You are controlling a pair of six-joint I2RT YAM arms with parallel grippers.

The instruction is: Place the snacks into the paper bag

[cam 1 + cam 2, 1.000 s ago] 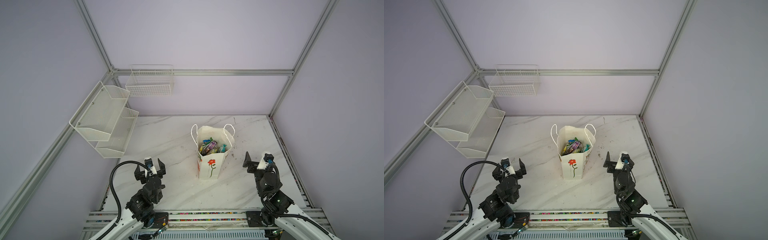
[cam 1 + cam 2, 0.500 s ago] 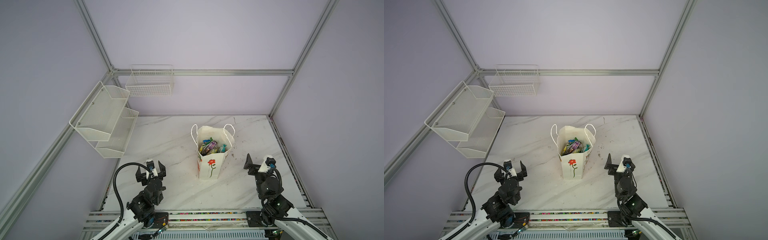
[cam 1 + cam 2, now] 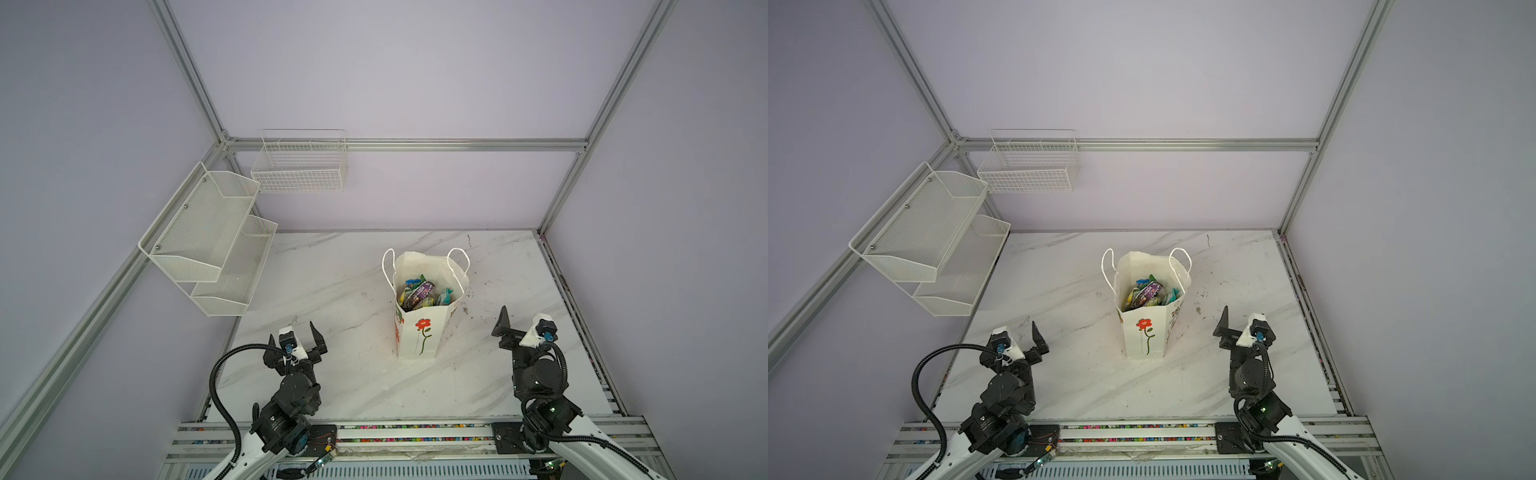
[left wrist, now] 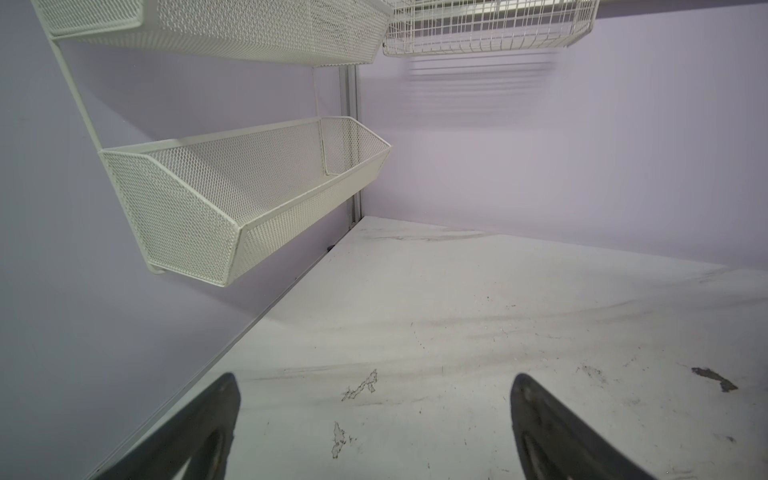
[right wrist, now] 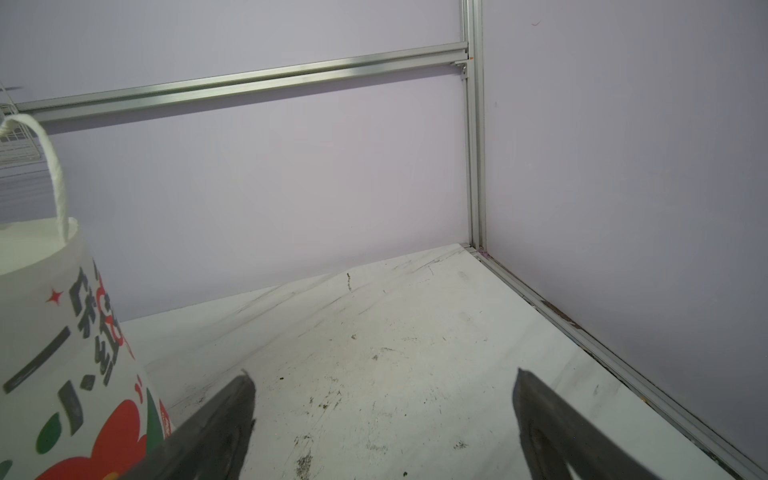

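While the tall white paper bag (image 3: 417, 336) with white cord handles and a red flower print stands upright and open-topped near the middle of the white marble-patterned tabletop (image 3: 332, 286), its contents show from above in both top views. The snacks (image 3: 420, 291), a heap of small glossy packets in green-yellow, teal, blue and dark purple, lie inside the bag (image 3: 1144, 334) below its rim (image 3: 1148, 293).

The black left gripper (image 3: 293, 336) is raised above the front left of the tabletop, well apart from the bag. In the left wrist view its jaws are spread wide with nothing between them, only bare, scuffed marble (image 4: 374, 386). The black right gripper (image 3: 524, 322) sits on the bag's other side, near it but apart. Its jaws are likewise spread wide and empty (image 5: 382, 374), and the bag's side wall, printed with dark Chinese characters and red and green shapes, fills one edge of the right wrist view (image 5: 62, 332).

A two-tier white mesh shelf (image 3: 199, 241) hangs on the lilac left wall. A white wire basket (image 3: 299, 166) hangs on the back wall, just under a horizontal aluminium frame rail (image 3: 457, 144).
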